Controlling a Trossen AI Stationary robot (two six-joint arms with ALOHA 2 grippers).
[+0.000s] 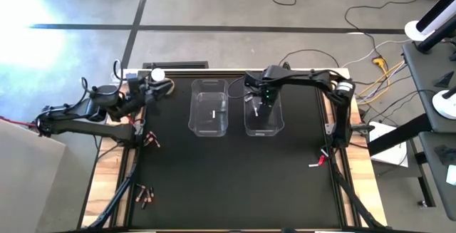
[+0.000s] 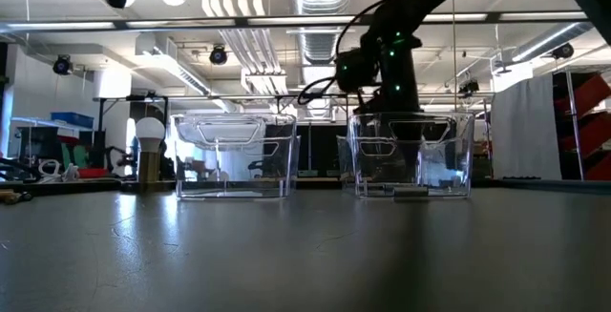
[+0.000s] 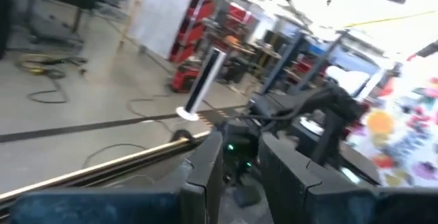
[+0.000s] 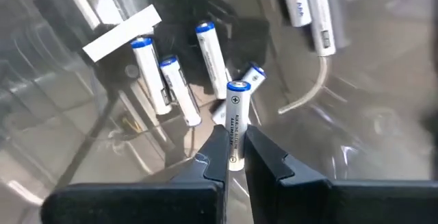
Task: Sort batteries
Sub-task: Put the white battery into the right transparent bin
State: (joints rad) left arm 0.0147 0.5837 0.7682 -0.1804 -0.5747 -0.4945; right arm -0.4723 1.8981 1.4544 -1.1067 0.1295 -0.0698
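Observation:
Two clear plastic bins stand side by side at the table's far middle: the left bin (image 1: 209,108) and the right bin (image 1: 263,113). My right gripper (image 4: 233,157) reaches down into the right bin and is shut on a white battery with a blue end (image 4: 237,107). Several more white batteries (image 4: 164,87) lie on that bin's floor. Copper-reddish batteries lie on the table at the left (image 1: 151,140) and near left (image 1: 145,194). My left gripper (image 3: 241,157) is open and empty, raised at the table's far left (image 1: 152,85). My right gripper pinches the white battery between its two fingers at its lower end (image 4: 235,154), the end away from the blue cap. The fingers come from above, pointing down into the bin. The battery sticks out beyond the fingertips, over the other batteries.
A white round-topped object (image 1: 158,74) stands at the far left edge by my left gripper. A small red bit (image 1: 318,162) lies near the right edge. One white piece (image 1: 214,114) lies in the left bin. The black tabletop's near middle (image 1: 235,183) is bare.

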